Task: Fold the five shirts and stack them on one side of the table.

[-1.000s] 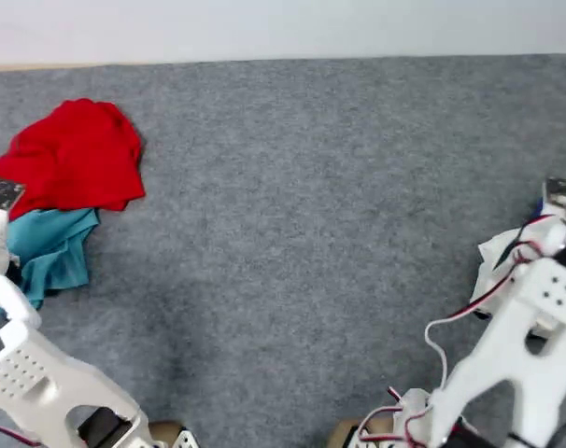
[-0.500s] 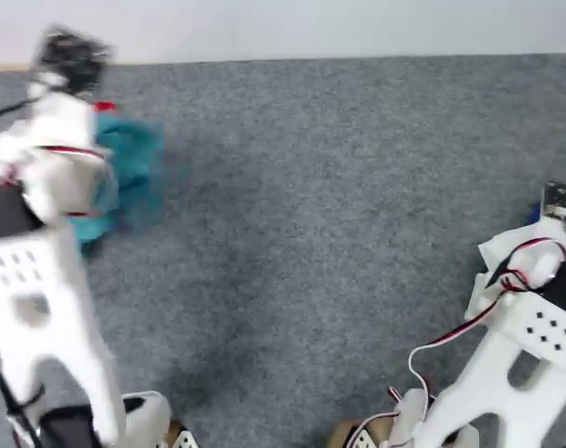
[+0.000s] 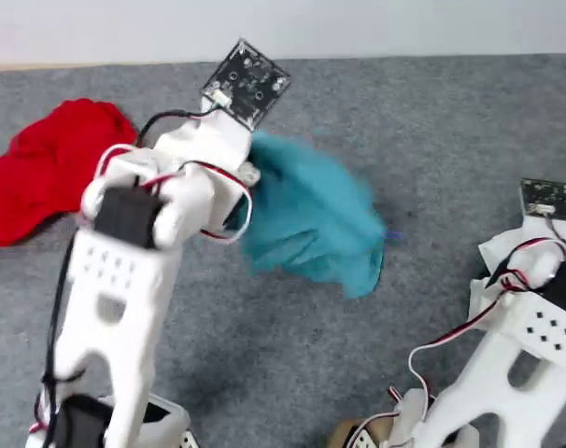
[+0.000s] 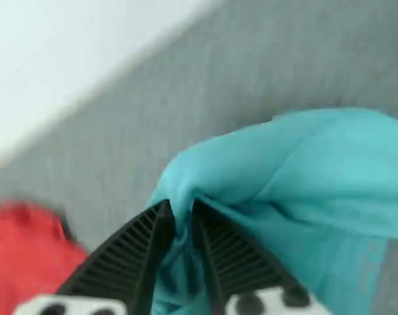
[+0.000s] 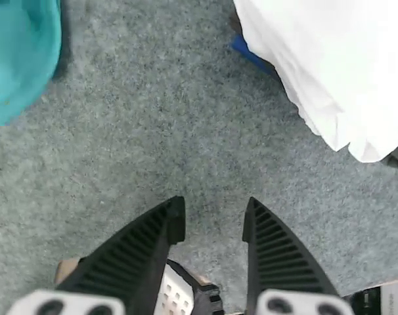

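A teal shirt (image 3: pixel 311 219) hangs bunched over the middle of the grey table, and my left gripper (image 4: pixel 180 211) is shut on a fold of the teal shirt (image 4: pixel 297 170). The left arm (image 3: pixel 162 233) stretches from the near left toward the centre. A red shirt (image 3: pixel 54 168) lies crumpled at the far left; the red shirt (image 4: pixel 22 249) also shows beside the left fingers. My right gripper (image 5: pixel 213 213) stands open over bare felt at the near right. A white shirt (image 5: pixel 330 72) lies close to it, with a blue edge (image 5: pixel 251 54) under it.
The right arm (image 3: pixel 507 345) rises from the near right edge beside the white cloth (image 3: pixel 496 254). A pale wall (image 3: pixel 283 28) borders the table's far edge. Bare grey felt (image 3: pixel 432 121) spreads between the teal shirt and the right arm.
The left arm lifted the teal shirt off the left pile beside the red shirt and swung it right toward the table's middle. The right arm barely moved.
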